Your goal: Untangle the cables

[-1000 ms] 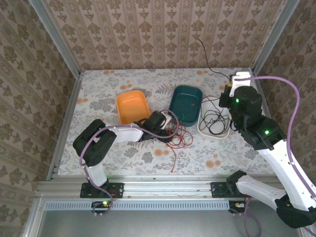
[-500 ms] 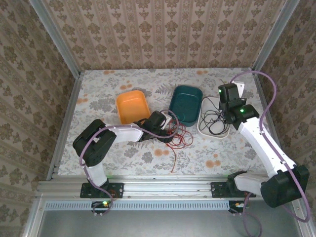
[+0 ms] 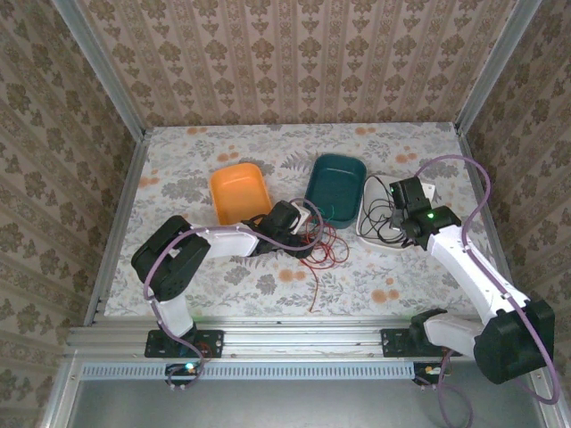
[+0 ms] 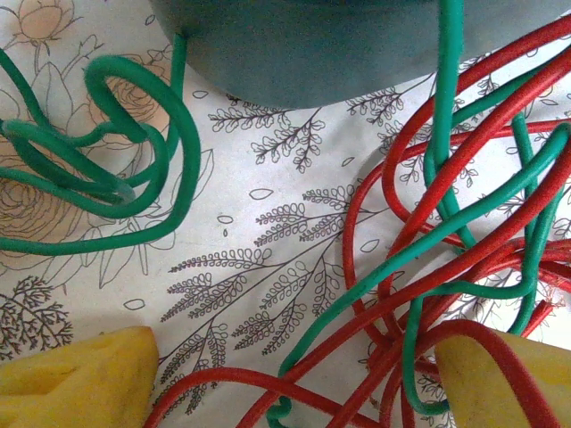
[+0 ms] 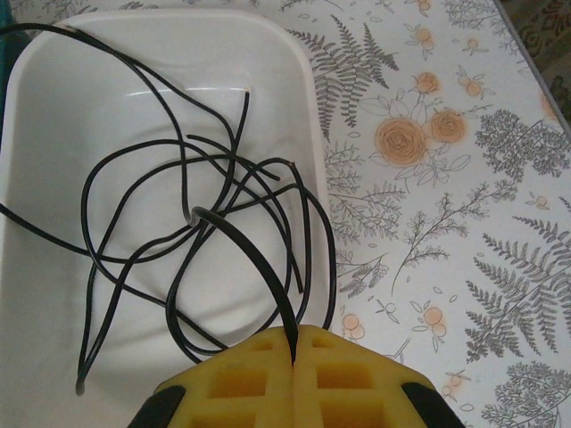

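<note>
since the black cable (image 5: 259, 262) seems meant for the white tray (image 5: 196, 53) by the tabletop's right edge, the right gripper (image 5: 293, 343) is pinching it there; the left gripper (image 4: 285, 383) is hovering, pads apart, over the knotted red cable (image 4: 464, 134) and green cable (image 4: 169, 152) mid-tabletop.

Right gripper (image 3: 397, 209) has dropped from high beyond the far right corner of the white oblong plastic tray (image 3: 379, 243). It is now low over the tray's right side, with its pads pinched on a strand of the thin black cable (image 5: 223, 169).

Right arm was stretched tall out to the tray's right. It is now folded lower and closer to the tray.

The black cable's long end curved loosely past the tray's far edge, up across the wallpapered back wall (image 3: 357, 71). That length is now down, looped inside the tray.

The arc of the thick purple arm hose (image 3: 464, 165) now sits lower and closer to the tray's right.
</note>
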